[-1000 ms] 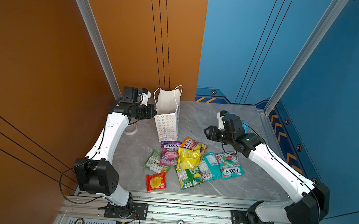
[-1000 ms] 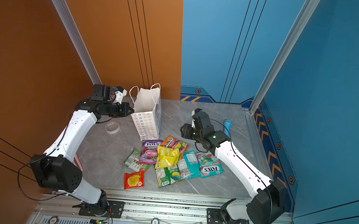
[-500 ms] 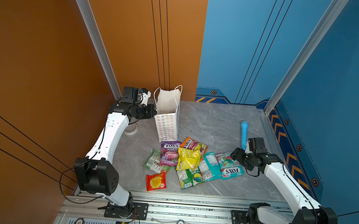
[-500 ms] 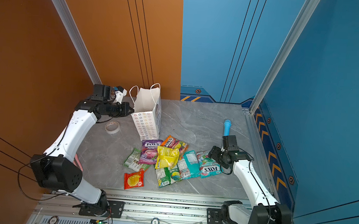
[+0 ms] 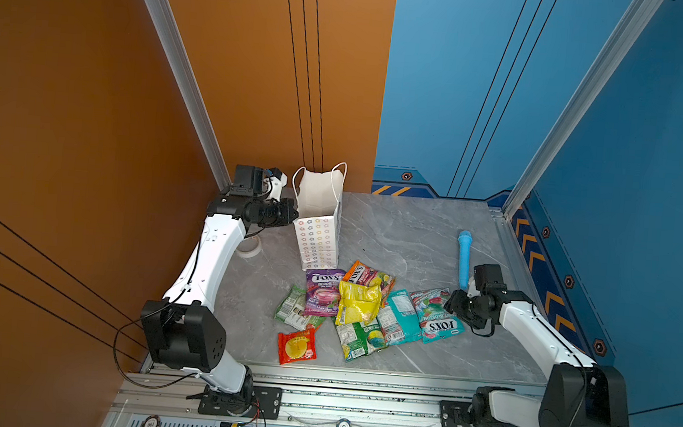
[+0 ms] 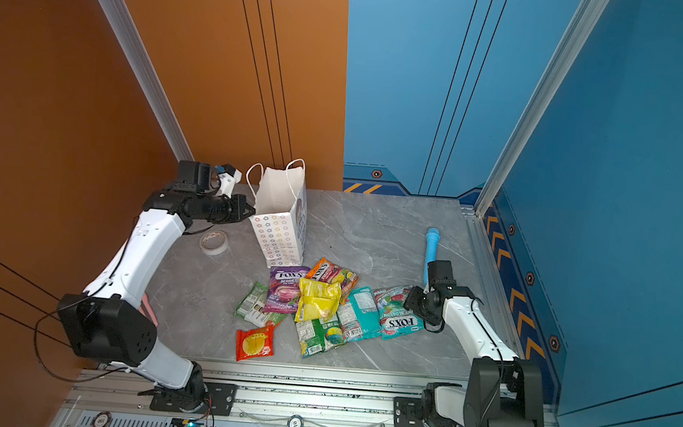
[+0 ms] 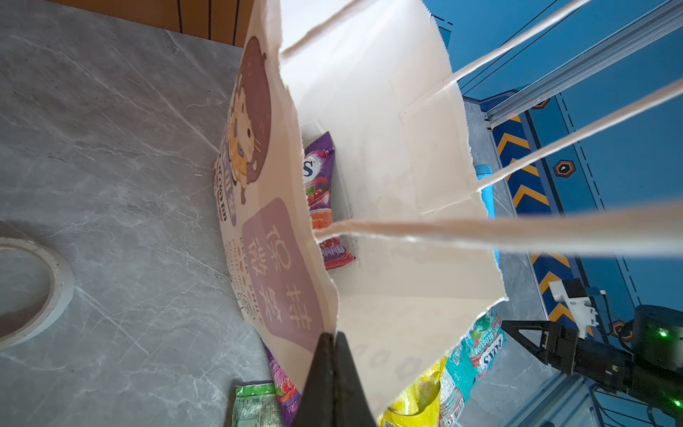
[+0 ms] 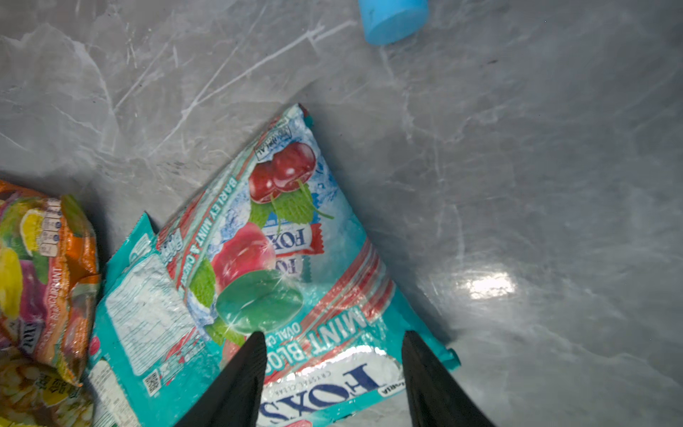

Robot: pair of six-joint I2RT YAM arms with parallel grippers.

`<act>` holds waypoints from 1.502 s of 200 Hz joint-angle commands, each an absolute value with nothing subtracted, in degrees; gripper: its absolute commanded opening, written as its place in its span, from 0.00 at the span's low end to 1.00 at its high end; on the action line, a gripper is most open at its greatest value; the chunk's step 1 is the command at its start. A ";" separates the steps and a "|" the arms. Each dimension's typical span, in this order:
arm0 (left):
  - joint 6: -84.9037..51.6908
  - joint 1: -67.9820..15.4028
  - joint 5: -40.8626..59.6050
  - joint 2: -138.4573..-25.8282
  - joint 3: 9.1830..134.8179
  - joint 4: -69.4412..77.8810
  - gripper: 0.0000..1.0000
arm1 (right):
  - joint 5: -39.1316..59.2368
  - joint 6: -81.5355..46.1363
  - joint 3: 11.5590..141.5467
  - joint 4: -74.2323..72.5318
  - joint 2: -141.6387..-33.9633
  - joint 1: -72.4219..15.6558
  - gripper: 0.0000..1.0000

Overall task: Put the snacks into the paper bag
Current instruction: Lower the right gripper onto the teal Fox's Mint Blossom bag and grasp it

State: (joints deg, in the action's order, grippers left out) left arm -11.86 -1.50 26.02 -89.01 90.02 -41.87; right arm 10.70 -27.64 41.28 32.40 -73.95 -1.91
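The white paper bag (image 5: 317, 221) stands upright at the back left, and my left gripper (image 7: 334, 337) is shut on its rim, holding the mouth open. A purple snack packet (image 7: 320, 192) lies inside the bag. The other snacks (image 5: 360, 303) lie in a loose pile on the table in front of the bag: purple, orange, yellow, green, teal and red packets. My right gripper (image 8: 332, 336) is open, low over the near end of the teal FOX'S packet (image 8: 281, 251) at the pile's right edge, one finger on each side of its printed name.
A blue microphone-shaped stick (image 5: 463, 257) lies just behind the right wrist. A roll of tape (image 6: 213, 241) lies under the left arm, left of the bag. A red pouch (image 5: 297, 345) sits apart near the table's front edge.
The right arm swung from the table's middle, right of the bag, out to the right and down over the teal FOX'S packet. The left gripper and the bag stayed still.
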 commanded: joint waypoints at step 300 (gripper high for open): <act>-11.63 -1.41 26.27 -90.20 88.94 -42.86 0.02 | 16.99 -29.14 49.21 31.40 -68.89 -0.04 0.00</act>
State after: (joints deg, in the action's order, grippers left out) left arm -11.84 -1.52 26.02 -89.06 90.02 -41.74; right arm 16.73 -27.24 45.69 28.23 -72.49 1.02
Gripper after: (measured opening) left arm 0.046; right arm 0.047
